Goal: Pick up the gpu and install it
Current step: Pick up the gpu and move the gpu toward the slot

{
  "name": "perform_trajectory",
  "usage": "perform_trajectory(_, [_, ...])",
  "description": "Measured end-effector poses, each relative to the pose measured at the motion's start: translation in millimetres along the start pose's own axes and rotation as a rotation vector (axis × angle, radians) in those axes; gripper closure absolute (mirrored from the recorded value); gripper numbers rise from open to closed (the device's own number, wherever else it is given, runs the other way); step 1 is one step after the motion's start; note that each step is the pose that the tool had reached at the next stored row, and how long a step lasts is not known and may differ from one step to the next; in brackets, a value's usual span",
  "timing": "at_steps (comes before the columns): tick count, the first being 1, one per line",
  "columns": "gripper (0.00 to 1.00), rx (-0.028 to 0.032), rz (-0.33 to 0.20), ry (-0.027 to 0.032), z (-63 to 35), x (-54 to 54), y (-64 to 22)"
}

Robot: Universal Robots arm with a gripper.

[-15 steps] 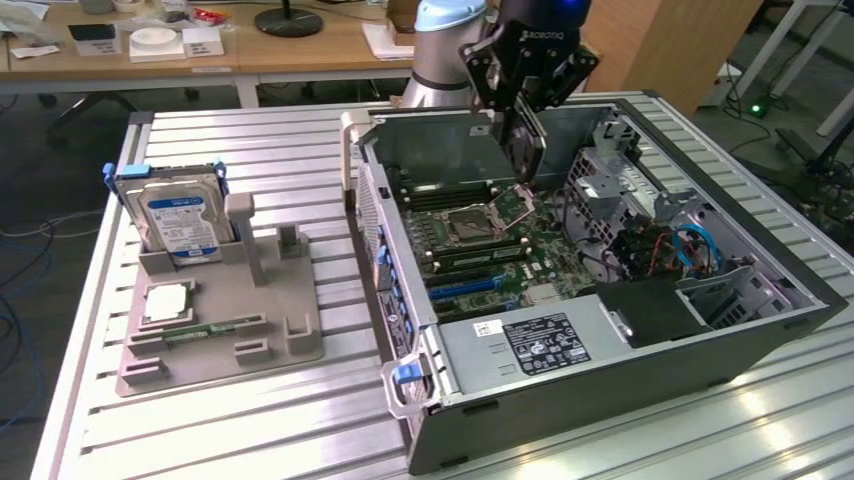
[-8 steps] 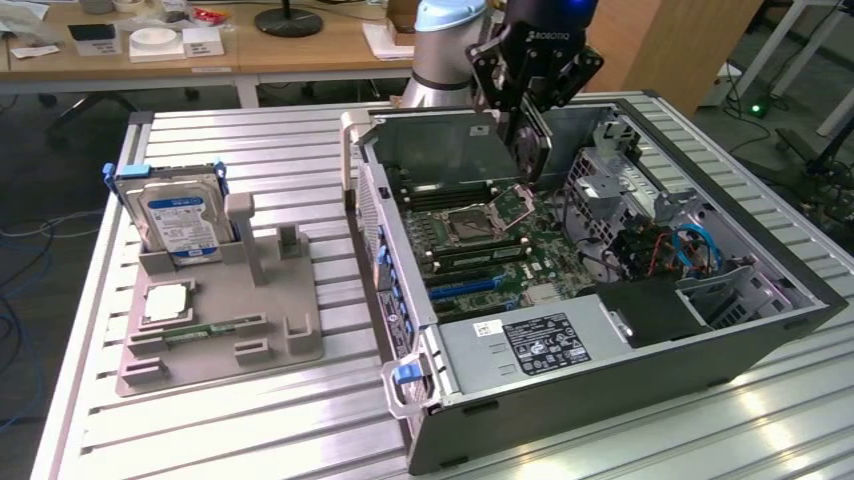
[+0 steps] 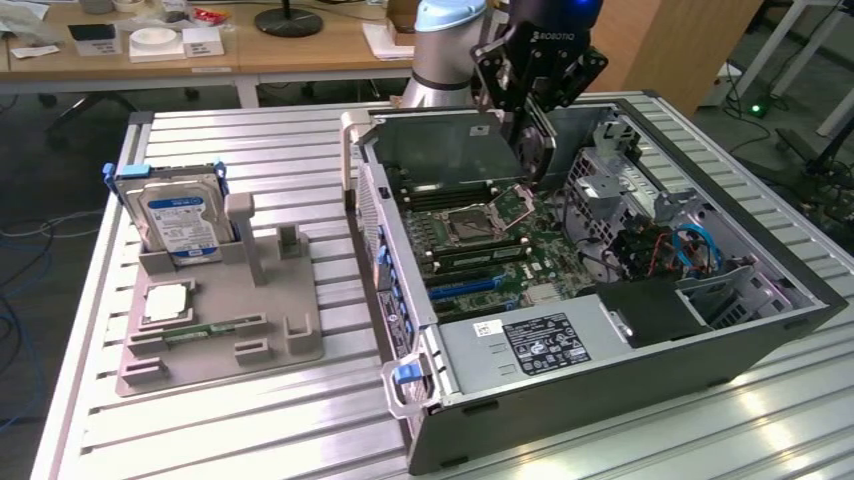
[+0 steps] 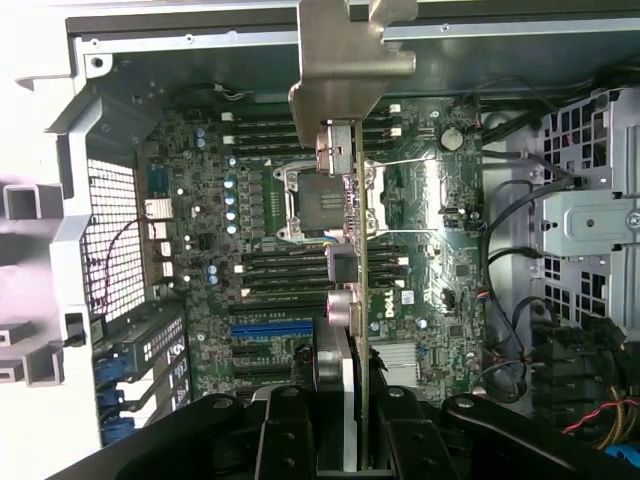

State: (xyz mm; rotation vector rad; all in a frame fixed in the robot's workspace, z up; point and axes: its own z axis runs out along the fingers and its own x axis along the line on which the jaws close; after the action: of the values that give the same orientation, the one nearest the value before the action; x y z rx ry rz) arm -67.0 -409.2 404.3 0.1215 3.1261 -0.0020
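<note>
One gpu (image 4: 352, 215), gripped edge-on by the gripper (image 4: 345, 440), over the motherboard (image 4: 200, 200) inside the computer case (image 3: 601, 400): wrist view. One hard drive (image 3: 180, 222), beside the case: exterior view.

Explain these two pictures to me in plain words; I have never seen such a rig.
The machine is a pale robot arm ending in a black two-fingered gripper. The exterior view comes from a camera standing off the arm; the wrist view comes from a camera on the wrist, looking along the gripper. On the ribbed metal table sits an open grey computer case, its green motherboard exposed. On the exterior view's left, a grey holder carries a silver hard drive with a blue label and a small green memory stick. The gripper is shut on the gpu, a thin dark card with a metal bracket, held above the motherboard.
</note>
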Motion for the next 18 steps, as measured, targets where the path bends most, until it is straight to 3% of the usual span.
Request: perform_trajectory(18, [0.72,0.0,0.0,0.0,0.1,-3.6,0.3])
